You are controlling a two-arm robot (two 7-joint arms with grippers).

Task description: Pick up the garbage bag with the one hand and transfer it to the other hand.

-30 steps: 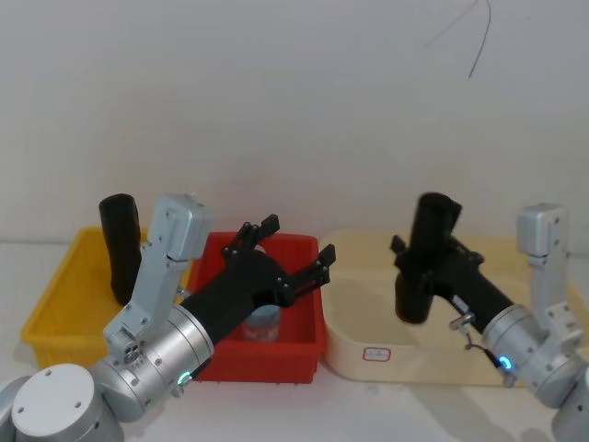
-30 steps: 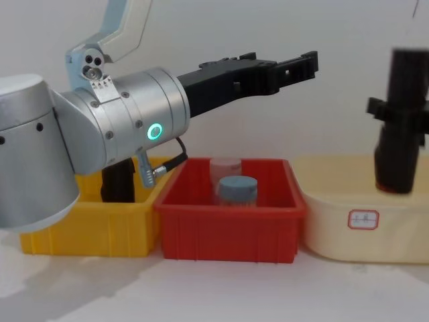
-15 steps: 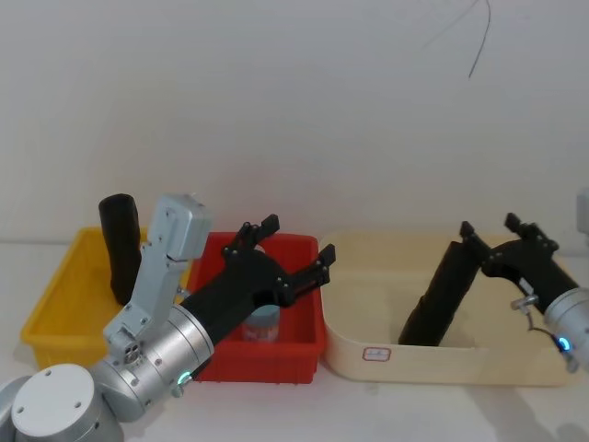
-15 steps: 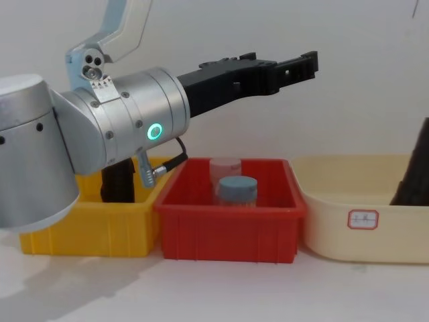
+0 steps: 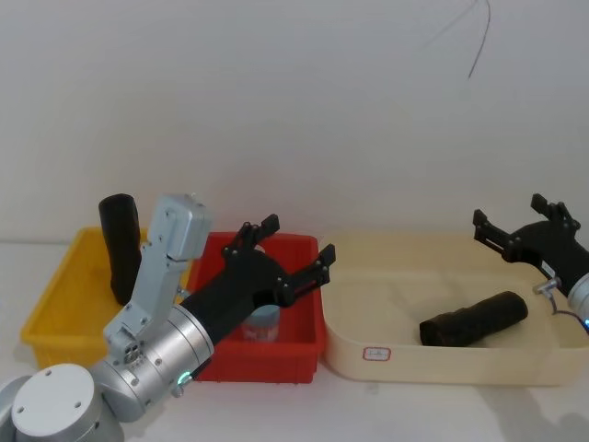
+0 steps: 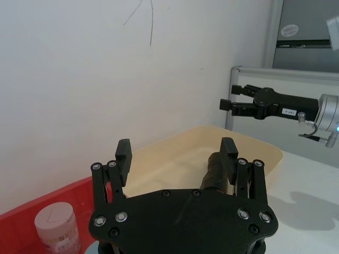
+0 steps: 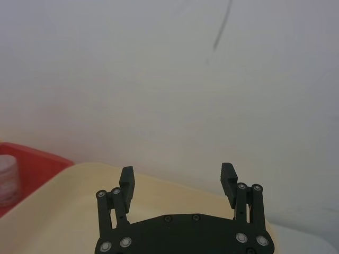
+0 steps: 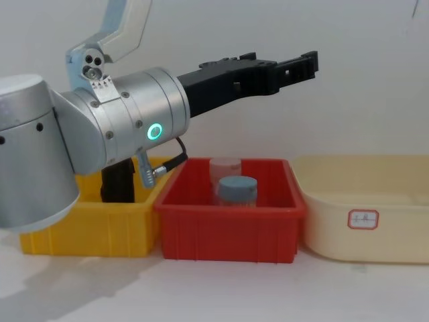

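Black plastic wound into a thick cylinder: the garbage bag (image 5: 474,319) lies on its side on the floor of the cream tub (image 5: 442,361), toward the tub's right end and near its front wall. Your right gripper (image 5: 521,217) hangs above the tub's far right corner, fingers spread wide, holding nothing. Your left gripper (image 5: 298,238) hovers over the red bin (image 5: 304,350), equally wide and empty, well apart from the bag. Expect trouble from the shape: lying flat, the bag can roll off if one finger touches first. The tub's wall may crowd a low approach. A second black roll (image 5: 120,244) stands in the yellow bin (image 5: 55,313); don't mistake it.
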